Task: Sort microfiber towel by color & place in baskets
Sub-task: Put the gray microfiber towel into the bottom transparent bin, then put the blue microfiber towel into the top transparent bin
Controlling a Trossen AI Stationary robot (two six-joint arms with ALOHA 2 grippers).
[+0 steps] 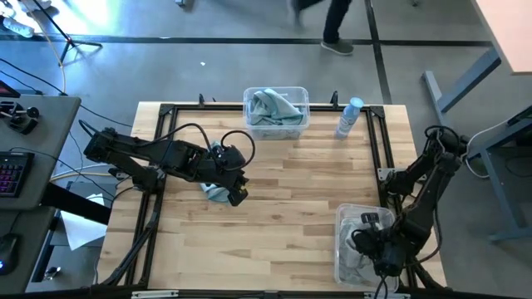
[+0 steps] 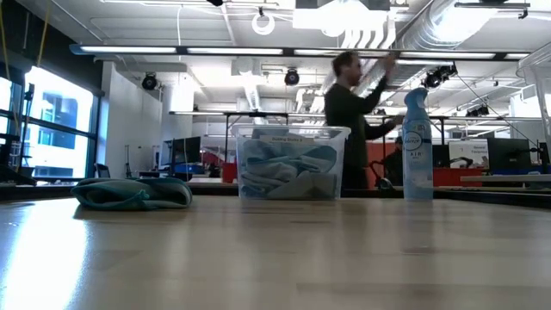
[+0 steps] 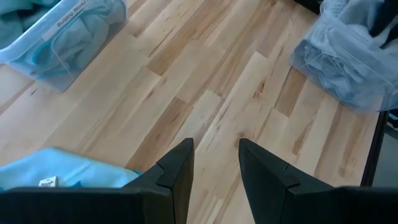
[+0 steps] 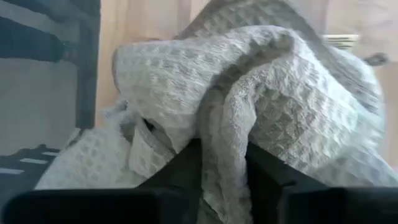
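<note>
A teal towel (image 1: 214,193) (image 2: 133,193) lies bunched on the table's left part. My left gripper (image 1: 238,198) (image 3: 214,162) hangs open just beside it, toward the right, and the teal towel (image 3: 56,171) shows next to one finger. The far basket (image 1: 246,112) (image 2: 250,146) (image 3: 68,37) holds teal towels. The near-right basket (image 1: 341,249) (image 3: 367,68) holds grey towels. My right gripper (image 1: 371,242) (image 4: 224,168) is down in that basket, part open, with a grey towel (image 4: 249,81) between its fingers. Neither gripper shows in the low view. My right gripper is opening, with a fold of the grey waffle-weave towel (image 4: 227,134) between its two fingers, coming from above into the near-right basket. The cloth is bunched in several layers and drapes over and around the fingertips. Whether it is lifted off the towels below cannot be seen.
A white-blue spray bottle (image 1: 349,118) (image 2: 416,142) stands right of the far basket. A black metal frame (image 1: 158,158) borders the table's left, far and right sides. A person (image 2: 353,112) moves in the room beyond the far edge. Bare wood lies between the two baskets.
</note>
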